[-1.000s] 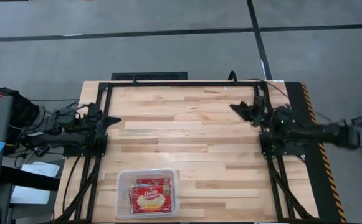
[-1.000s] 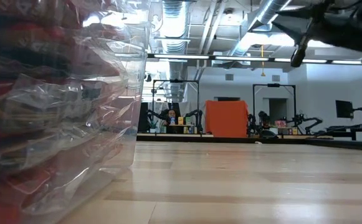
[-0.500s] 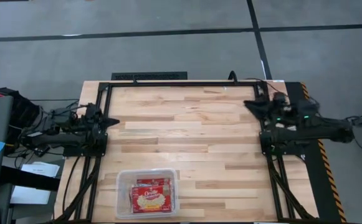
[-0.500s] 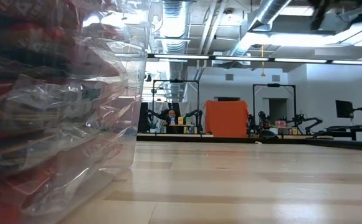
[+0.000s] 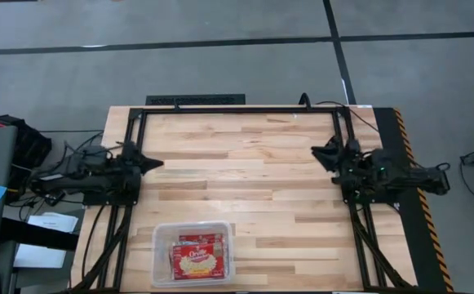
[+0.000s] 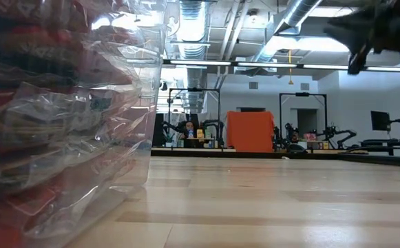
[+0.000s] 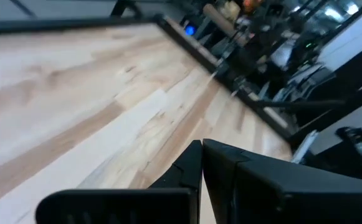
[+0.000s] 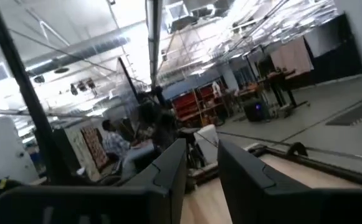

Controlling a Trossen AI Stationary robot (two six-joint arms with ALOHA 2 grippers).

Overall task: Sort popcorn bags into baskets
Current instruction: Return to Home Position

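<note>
High view: clear tub (image 5: 158, 245) at the surface's (image 5: 245, 188) front edge holds the stacked popcorn bags (image 5: 196, 260); left gripper (image 5: 153, 162) and right gripper (image 5: 320, 151) sit at opposite sides, well apart from it. Low view: tub wall close up, red bags inside. Wrist views: left fingers (image 7: 243, 180) clenched together, right fingers (image 8: 168, 168) slightly parted, grasping nothing.

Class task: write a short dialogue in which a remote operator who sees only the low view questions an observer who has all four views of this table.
Operator: I only see crumpled clear plastic up close. What is it?
Observer: A clear tub at the edge of the table, with a red popcorn bag lying on top inside.
Operator: Where is the left gripper?
Observer: The left gripper is over the table's left side, and its wrist view shows it shut.
</note>
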